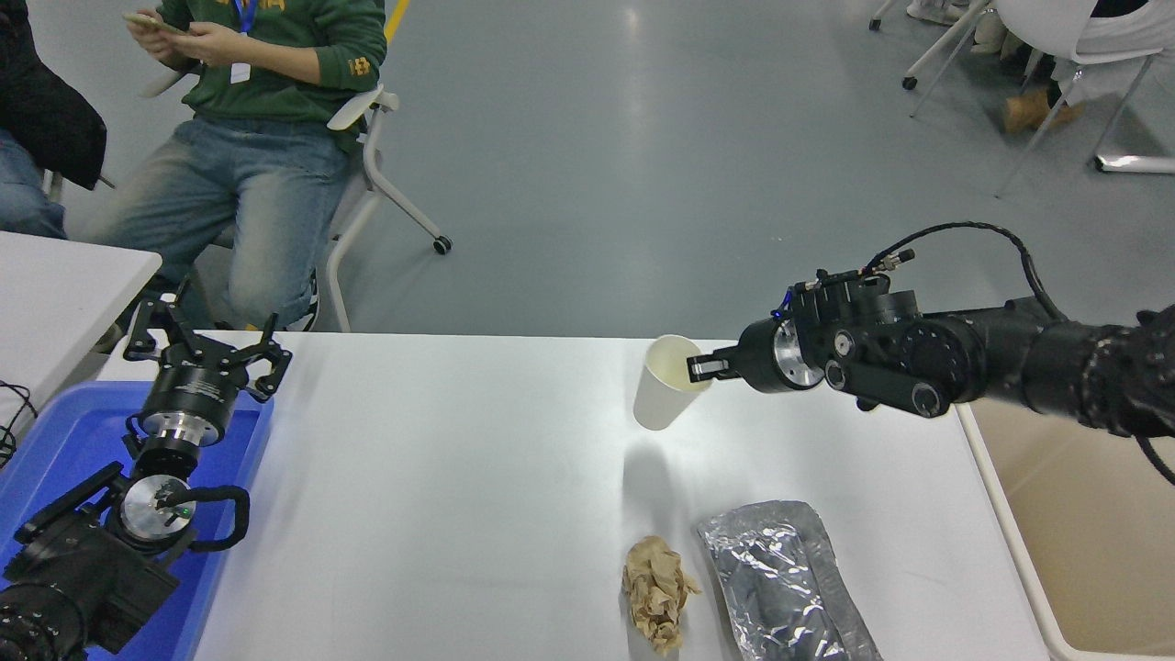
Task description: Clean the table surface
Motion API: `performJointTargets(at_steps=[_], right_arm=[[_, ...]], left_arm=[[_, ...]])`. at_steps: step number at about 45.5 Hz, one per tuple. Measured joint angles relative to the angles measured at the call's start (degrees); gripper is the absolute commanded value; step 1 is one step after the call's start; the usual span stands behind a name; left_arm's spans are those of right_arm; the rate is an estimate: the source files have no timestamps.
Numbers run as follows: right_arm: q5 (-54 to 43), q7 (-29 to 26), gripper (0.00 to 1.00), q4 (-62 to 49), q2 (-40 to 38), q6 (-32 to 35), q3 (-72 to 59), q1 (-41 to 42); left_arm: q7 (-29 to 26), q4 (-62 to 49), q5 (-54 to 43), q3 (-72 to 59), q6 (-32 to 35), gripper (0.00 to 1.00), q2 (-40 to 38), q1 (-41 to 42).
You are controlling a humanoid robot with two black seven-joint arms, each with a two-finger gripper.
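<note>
The white table surface (441,477) fills the middle of the head view. My right gripper (699,368) is shut on the rim of a white paper cup (663,397) and holds it tilted in the air above the table's far right part; its shadow lies below it. A crumpled brown paper wad (657,592) and a silver foil bag (780,583) lie near the front edge. My left gripper (204,353) is open and parked at the lower left over the blue tray (55,441).
A beige bin (1083,514) stands right of the table. A smaller white table (64,285) is at the left edge. A person in a green top sits on a chair (367,156) beyond the far left corner, holding a phone.
</note>
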Motion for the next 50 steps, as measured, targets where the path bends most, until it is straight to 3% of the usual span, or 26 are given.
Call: performJointTargets(at_steps=[23, 50], right_arm=[[-0.95, 0.18, 0.0, 13.14, -13.14, 0.48, -0.2, 10.25], [-4.38, 0.28, 0.0, 15.84, -29.38, 0.81, -0.81, 10.27]], left_arm=[[0.0, -0.01, 0.01, 0.0, 0.0, 1.0, 0.0, 0.0], [0.0, 0.0, -0.01, 0.0, 0.0, 1.0, 0.0, -0.01]])
